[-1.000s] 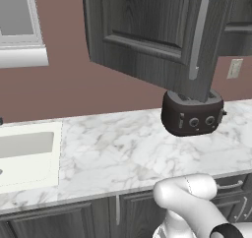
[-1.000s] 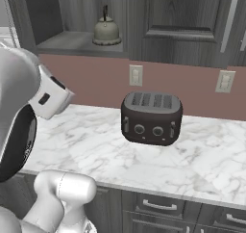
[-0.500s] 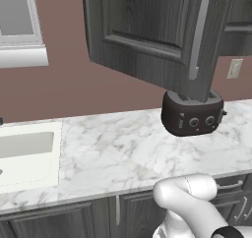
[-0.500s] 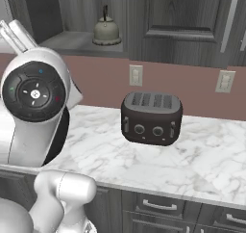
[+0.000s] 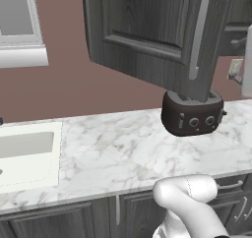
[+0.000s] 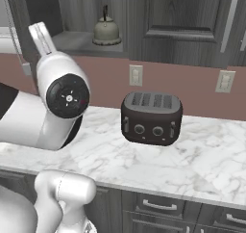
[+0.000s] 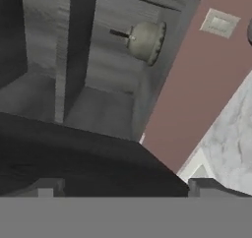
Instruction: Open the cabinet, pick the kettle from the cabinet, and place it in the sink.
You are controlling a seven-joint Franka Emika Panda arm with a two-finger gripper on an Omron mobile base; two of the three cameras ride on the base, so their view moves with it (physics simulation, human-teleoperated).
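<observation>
The cabinet [image 6: 77,15] stands open, its door [image 5: 147,30] swung out over the counter with the silver bar handle [image 5: 199,35] on its free edge. The grey-green kettle [image 6: 105,31] sits on the cabinet's bottom shelf; in the rolled hand view the kettle [image 7: 145,40] lies sideways near the top. My gripper [image 7: 125,190] is open, fingertips [image 7: 47,188] wide apart with nothing between them, well short of the kettle. The door's dark edge [image 7: 74,148] crosses just ahead of the tips. The white sink [image 5: 24,156] is set in the counter at the far left.
A dark four-slot toaster [image 6: 151,117] stands on the marble counter [image 5: 113,148] under the door's lower corner. Two wall outlets [image 6: 136,75] sit behind it. A closed cabinet door [image 6: 192,15] is to the right. My arm's elbow [image 6: 65,95] rises at the left.
In the right base view my arm has swung up and to the right, its round joint now higher. The door, kettle and toaster have not moved.
</observation>
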